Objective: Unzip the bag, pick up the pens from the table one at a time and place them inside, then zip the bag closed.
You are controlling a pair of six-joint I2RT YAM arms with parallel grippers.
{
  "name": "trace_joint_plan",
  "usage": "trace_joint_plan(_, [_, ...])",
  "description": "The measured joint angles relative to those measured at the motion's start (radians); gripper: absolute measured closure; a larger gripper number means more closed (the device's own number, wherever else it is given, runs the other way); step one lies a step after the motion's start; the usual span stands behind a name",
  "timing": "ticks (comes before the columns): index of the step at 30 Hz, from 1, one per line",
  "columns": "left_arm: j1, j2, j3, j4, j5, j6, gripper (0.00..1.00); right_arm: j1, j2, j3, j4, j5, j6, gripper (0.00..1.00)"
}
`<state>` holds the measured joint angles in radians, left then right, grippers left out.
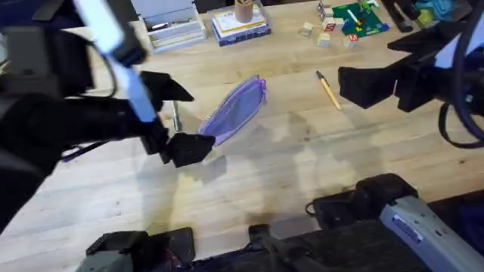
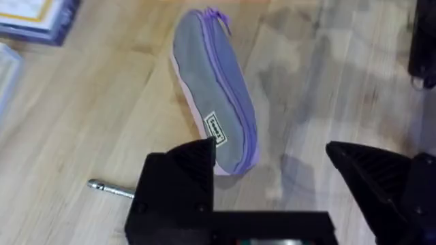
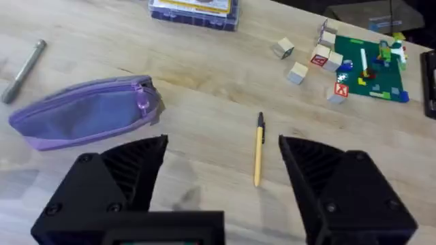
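The lavender bag (image 1: 238, 109) lies slanted on the table (image 1: 287, 181), its zipper closed with the pull at the far end (image 2: 216, 16). My left gripper (image 1: 181, 117) hangs open over the bag's near end (image 2: 231, 146). Its fingers (image 2: 180, 180) are well above that end without touching it. The silver pen (image 1: 175, 115) lies just left of the bag, partly hidden by the left finger (image 2: 109, 188). The yellow pen (image 1: 328, 91) with a black tip rests to the bag's right. My right gripper (image 1: 368, 87) is open beside the yellow pen (image 3: 259, 151), with the bag (image 3: 85, 112) farther off.
A clear plastic box (image 1: 170, 26) and a purple-edged book stack (image 1: 240, 26) stand at the back. Wooden blocks and a green board (image 1: 355, 19) sit at the back right. Bare wood lies in front of the bag.
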<state>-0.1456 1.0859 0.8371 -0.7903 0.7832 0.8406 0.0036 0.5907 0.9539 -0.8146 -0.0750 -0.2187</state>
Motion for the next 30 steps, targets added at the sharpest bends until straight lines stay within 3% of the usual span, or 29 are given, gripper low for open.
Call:
trace_joint_plan(5, [-0.064,0.112,0.0,0.068,-0.052,0.006,0.006,0.0,0.0,0.0,0.0,0.0,-0.022,0.004])
trace_joint_plan(15, [-0.115,0.321,0.0,0.172,-0.077,0.006,0.005,0.0,0.0,0.0,0.0,0.0,-0.029,0.003])
trace_joint_plan(30, [-0.12,0.351,0.0,0.207,-0.077,0.007,0.006,0.0,0.0,0.0,0.0,0.0,-0.029,0.003])
